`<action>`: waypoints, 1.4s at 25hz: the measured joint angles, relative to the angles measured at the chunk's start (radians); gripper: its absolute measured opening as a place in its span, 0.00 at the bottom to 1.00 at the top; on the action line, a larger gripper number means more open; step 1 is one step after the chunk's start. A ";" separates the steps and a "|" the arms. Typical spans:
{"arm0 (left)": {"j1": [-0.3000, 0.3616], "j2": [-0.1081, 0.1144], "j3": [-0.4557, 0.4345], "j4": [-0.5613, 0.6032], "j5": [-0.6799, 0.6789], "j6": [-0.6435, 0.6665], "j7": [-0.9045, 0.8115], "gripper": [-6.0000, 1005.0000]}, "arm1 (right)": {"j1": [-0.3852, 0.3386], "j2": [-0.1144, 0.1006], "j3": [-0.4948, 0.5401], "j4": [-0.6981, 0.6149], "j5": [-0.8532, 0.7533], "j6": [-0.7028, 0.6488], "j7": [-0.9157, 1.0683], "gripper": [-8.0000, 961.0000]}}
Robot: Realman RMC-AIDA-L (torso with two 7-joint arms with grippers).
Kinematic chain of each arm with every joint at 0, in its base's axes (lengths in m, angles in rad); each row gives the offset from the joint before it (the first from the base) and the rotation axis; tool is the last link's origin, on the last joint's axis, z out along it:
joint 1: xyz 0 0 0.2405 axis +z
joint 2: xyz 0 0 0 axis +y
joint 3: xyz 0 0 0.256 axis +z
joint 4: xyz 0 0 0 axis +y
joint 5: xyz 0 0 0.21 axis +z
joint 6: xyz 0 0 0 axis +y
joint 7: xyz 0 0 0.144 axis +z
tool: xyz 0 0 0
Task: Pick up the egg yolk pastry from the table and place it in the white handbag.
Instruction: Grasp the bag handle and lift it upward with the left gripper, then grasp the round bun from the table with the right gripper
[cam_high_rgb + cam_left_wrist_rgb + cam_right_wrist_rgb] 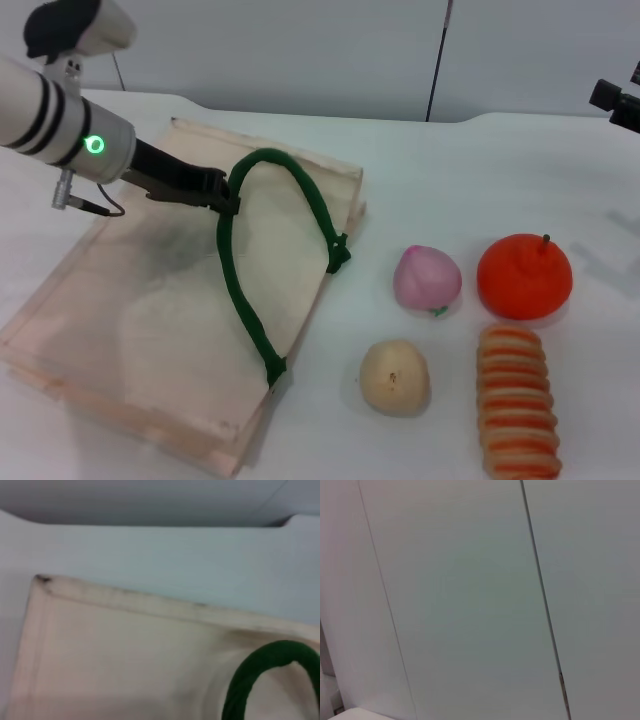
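The egg yolk pastry [394, 375], a pale beige dome with a dark speck, sits on the table right of the bag's near corner. The white handbag [150, 300] lies flat on the left, with its green rope handle [300, 190] raised in an arch. My left gripper [226, 198] is over the bag and shut on the handle's left side. The left wrist view shows the bag's cloth [125, 655] and the handle [260, 667]. My right gripper [618, 100] shows only partly at the far right edge, well away from the pastry.
A pink peach-like ball [427, 278] and an orange fruit [524, 275] sit behind the pastry. An orange-and-cream striped roll [517, 398] lies to its right. The right wrist view shows only grey wall panels.
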 joint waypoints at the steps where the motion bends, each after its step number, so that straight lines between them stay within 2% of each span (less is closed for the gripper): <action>1: 0.004 -0.004 0.000 -0.026 -0.028 0.032 0.019 0.13 | 0.000 0.000 0.000 0.000 0.000 -0.001 0.000 0.92; 8: 0.034 -0.041 0.002 -0.217 -0.186 0.241 0.122 0.13 | 0.000 -0.002 -0.004 0.000 -0.011 0.001 0.000 0.92; 12: 0.063 -0.045 0.002 -0.290 -0.296 0.397 0.181 0.13 | 0.000 -0.004 -0.015 -0.001 -0.022 0.010 0.008 0.92; 18: 0.099 -0.029 0.003 -0.319 -0.422 0.569 0.239 0.13 | -0.001 -0.011 -0.026 -0.011 -0.069 0.070 0.011 0.92; 25: 0.131 -0.007 0.003 -0.320 -0.561 0.736 0.279 0.13 | 0.000 -0.040 -0.034 -0.059 -0.208 0.217 0.023 0.92; 27: 0.140 0.001 0.003 -0.320 -0.600 0.776 0.285 0.13 | 0.004 -0.033 -0.051 -0.097 -0.264 0.256 0.024 0.92; 31: 0.150 0.011 0.003 -0.320 -0.645 0.821 0.293 0.13 | 0.009 0.001 -0.115 -0.170 -0.331 0.316 0.024 0.92; 35: 0.150 0.016 0.003 -0.321 -0.669 0.834 0.294 0.13 | 0.010 0.008 -0.199 -0.173 -0.335 0.346 0.031 0.91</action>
